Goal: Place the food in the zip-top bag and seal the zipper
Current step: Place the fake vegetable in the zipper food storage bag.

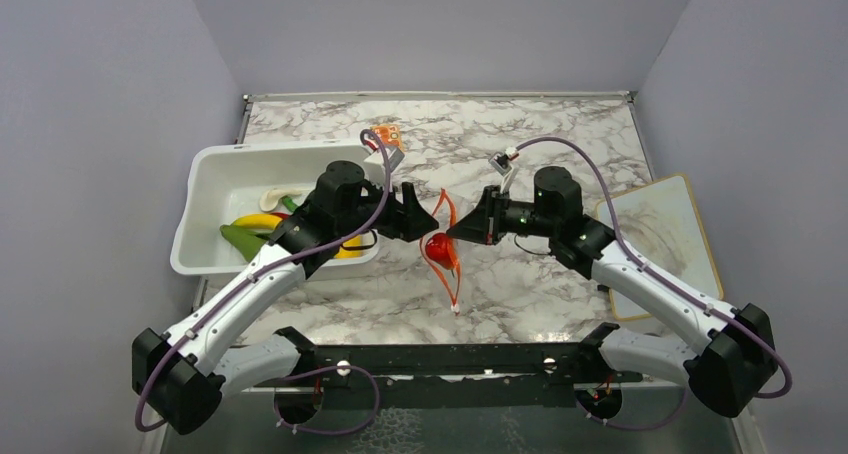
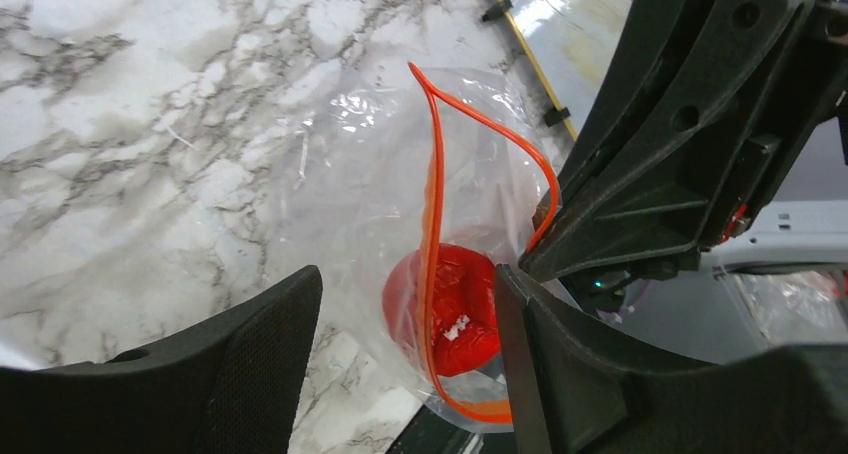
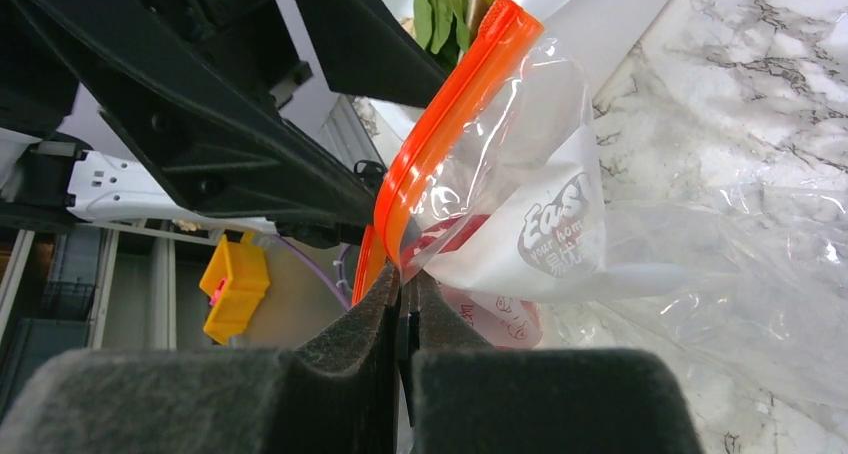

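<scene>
Right gripper [image 3: 405, 309]: jaws closed, pinching the orange zipper [image 3: 440, 124] of the bag [image 3: 560, 174] at one side of its mouth. Left gripper [image 2: 408, 364]: fingers spread wide on either side of the zipper edge at the bag's mouth; contact with the plastic cannot be told. The two grippers face each other tip to tip, just beside one another, over the middle of the counter [image 1: 540, 134]. The zipper is unsealed and the mouth gapes in a loop. The tomato [image 2: 460, 304] sits inside the bag, low down, beyond the left fingers. The bag's tail trails toward the near edge of the counter. A white tub [image 1: 215, 174] stands at the left edge, holding a banana [image 1: 258, 220] and a green piece [image 1: 238, 240]; the left arm crosses over its near right corner. A pale board [image 1: 665, 224] lies at the right edge.
</scene>
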Motion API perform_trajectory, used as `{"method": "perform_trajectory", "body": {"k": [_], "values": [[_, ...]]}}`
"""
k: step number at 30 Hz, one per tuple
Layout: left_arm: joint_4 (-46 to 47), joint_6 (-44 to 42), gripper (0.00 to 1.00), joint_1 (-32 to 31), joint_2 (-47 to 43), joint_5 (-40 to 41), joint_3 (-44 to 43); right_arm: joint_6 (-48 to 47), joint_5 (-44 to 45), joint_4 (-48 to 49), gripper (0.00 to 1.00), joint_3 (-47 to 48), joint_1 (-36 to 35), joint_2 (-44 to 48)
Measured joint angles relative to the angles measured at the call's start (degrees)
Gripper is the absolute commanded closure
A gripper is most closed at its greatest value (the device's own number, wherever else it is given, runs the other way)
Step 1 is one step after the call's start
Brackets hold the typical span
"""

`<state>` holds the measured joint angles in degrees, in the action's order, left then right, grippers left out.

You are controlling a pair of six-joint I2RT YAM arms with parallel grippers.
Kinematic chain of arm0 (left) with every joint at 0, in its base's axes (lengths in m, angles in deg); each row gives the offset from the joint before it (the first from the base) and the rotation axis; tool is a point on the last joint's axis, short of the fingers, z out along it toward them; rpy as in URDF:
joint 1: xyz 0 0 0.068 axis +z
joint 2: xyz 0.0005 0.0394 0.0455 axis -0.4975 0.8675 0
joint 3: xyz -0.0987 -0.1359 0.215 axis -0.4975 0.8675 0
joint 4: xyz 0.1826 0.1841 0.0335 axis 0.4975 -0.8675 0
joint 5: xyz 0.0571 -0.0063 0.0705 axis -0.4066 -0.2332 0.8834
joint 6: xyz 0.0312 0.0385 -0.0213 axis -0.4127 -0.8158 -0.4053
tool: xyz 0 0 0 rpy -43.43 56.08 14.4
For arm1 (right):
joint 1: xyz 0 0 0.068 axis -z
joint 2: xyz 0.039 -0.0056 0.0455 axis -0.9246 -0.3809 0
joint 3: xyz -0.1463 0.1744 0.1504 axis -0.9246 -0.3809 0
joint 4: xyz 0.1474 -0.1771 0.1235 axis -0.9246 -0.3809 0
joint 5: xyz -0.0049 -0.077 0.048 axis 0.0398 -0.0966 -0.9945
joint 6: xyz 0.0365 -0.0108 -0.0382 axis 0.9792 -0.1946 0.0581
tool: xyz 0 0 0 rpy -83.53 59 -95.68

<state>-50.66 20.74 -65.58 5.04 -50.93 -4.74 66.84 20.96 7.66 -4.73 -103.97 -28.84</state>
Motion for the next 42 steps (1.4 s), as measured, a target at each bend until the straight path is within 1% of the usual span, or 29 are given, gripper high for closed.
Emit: {"method": "perform_trajectory", "body": {"k": [1,3,4,6,7,9,12,14,19,20,21,24,26,30,34,39,42], "values": [[1.22,0.39,0.46,0.0,0.31,-1.29,0.57,0.13,0.0,0.28,0.99,0.0,0.0,0.02],[3.15,1.38,0.73,0.0,1.03,-3.45,1.57,0.33,0.0,0.42,0.99,0.0,0.0,0.02],[3.78,2.08,0.82,0.0,1.51,-4.26,1.95,0.35,0.0,0.42,0.99,0.0,0.0,0.02],[4.31,2.29,0.98,0.0,2.19,-4.7,2.1,0.31,0.04,0.33,0.99,0.0,0.0,0.09],[4.46,2.21,1.0,0.0,2.4,-4.74,2.1,0.09,0.24,0.0,0.99,0.02,0.0,0.13],[4.42,2.12,1.0,0.0,2.45,-4.57,2.1,-0.87,2.67,-2.25,0.99,0.44,0.0,0.35],[3.76,2.08,1.0,0.0,2.29,-3.28,1.38,-2.43,9.05,-7.43,0.99,2.05,-0.07,0.83],[3.61,2.32,1.0,0.0,1.57,-2.14,0.87,-3.17,11.91,-9.09,0.99,2.19,-0.07,1.95],[3.52,3.04,1.0,0.0,-0.11,-0.39,-0.42,-3.91,14.19,-10.08,0.99,2.19,0.0,4.61],[3.56,3.06,0.94,0.0,-0.09,-0.31,-0.57,-4.0,14.05,-9.92,0.99,2.19,-0.02,4.79],[3.58,3.08,0.86,0.0,0.0,-0.26,-0.57,-4.04,13.81,-9.66,0.99,2.19,-0.02,4.87],[3.41,3.04,0.55,0.0,0.59,-0.13,-0.57,-4.28,12.48,-8.9,0.99,2.19,0.0,4.85],[2.95,2.82,0.46,0.0,0.96,0.31,-0.57,-4.31,11.47,-8.63,0.99,2.19,-0.02,4.85],[1.36,1.95,0.36,0.0,1.05,1.9,-1.07,-4.33,10.43,-8.63,0.99,2.19,0.0,4.85],[-0.96,-0.24,0.33,0.0,1.11,5.73,-3.32,-4.74,10.54,-9.25,0.99,2.19,0.0,4.87],[-5.62,-3.96,0.39,0.0,1.81,15.74,-7.37,-5.38,11.17,-11.08,0.99,2.19,0.0,5.05],[-7.87,-5.66,0.39,0.04,2.71,21.79,-9.09,-5.73,11.56,-11.5,0.99,2.19,-0.02,5.4]]}}
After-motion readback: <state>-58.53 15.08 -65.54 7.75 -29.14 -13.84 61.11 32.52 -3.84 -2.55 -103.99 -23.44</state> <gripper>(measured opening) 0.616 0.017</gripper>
